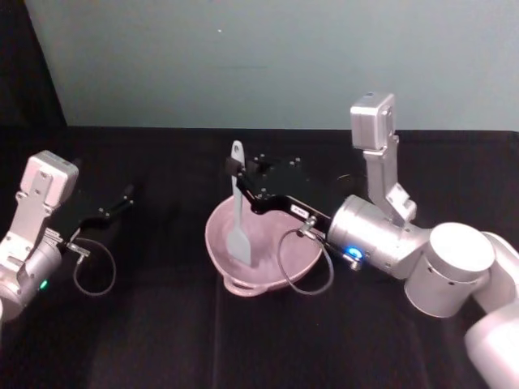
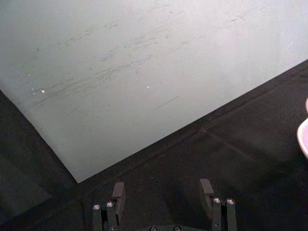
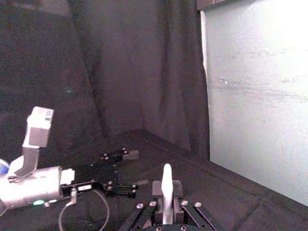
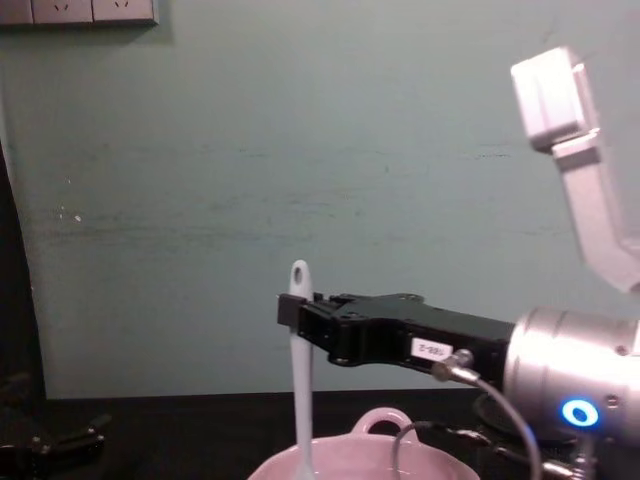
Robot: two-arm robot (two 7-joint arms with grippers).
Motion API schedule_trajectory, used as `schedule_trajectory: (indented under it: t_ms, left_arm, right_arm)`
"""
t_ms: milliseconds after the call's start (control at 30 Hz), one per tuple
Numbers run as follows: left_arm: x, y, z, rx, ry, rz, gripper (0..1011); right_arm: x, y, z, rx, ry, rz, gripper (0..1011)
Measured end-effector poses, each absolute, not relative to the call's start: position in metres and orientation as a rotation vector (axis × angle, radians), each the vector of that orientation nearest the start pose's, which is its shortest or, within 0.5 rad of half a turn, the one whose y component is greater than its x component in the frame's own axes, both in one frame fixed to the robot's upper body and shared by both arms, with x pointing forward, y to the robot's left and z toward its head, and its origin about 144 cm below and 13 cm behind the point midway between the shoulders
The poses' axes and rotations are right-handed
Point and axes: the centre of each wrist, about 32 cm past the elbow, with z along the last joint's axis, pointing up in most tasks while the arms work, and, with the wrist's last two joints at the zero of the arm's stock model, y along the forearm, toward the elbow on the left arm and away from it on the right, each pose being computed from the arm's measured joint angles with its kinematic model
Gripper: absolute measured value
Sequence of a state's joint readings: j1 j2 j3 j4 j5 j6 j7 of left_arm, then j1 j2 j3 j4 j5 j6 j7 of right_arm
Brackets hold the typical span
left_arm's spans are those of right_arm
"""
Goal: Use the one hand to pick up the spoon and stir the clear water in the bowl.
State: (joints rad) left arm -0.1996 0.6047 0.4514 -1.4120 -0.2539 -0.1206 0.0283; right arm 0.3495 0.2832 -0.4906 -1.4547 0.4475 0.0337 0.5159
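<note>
Clamping the spoon (image 1: pixel 238 220) upright in the bowl (image 1: pixel 268 241) is the right gripper (image 1: pixel 237 173); left gripper (image 1: pixel 126 194) gapes wide, aside.

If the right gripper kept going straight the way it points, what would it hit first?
Nothing near: past the right gripper, jaws shut on the spoon, the way looks free up to the dark curtain. The left gripper seems off that line, though depth is unclear.
</note>
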Motion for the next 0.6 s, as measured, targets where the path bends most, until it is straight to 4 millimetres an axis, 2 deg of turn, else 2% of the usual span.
schedule_trajectory:
  t_ms: [267,600]
  left_arm:
    - [0.489,0.310,1.140,0.304,-0.285,1.248,1011]
    - [0.489,0.310,1.140,0.304,-0.285,1.248,1011]
  right_arm:
    - [0.544,-0.162,1.189,0.094,-0.017,-0.680,126]
    - [0.554,-0.170,1.188,0.106,-0.035,-0.785,126]
